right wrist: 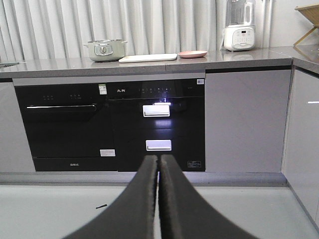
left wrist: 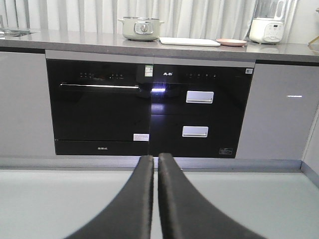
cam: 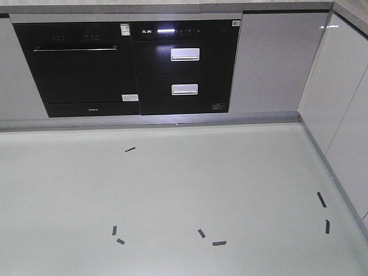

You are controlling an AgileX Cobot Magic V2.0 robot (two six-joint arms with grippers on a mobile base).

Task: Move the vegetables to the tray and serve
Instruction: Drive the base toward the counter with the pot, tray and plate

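Note:
The cream tray [left wrist: 189,42] lies flat on the grey counter, far ahead; it also shows in the right wrist view [right wrist: 148,58]. A round pink plate [left wrist: 231,43] sits just right of it, also seen in the right wrist view [right wrist: 192,54]. The lettuce leaf cannot be made out at this distance. My left gripper [left wrist: 155,158] is shut and empty, held high above the pale floor. My right gripper [right wrist: 158,158] is shut and empty too. Both point at the black built-in appliances, well short of the counter.
A pale-green lidded pot [left wrist: 141,28] stands left of the tray and a white blender [left wrist: 267,22] at the right. Below are a black oven [cam: 77,69] and drawer units [cam: 184,66]. White cabinets [cam: 345,115] wall the right side. Black tape marks [cam: 218,243] dot the floor.

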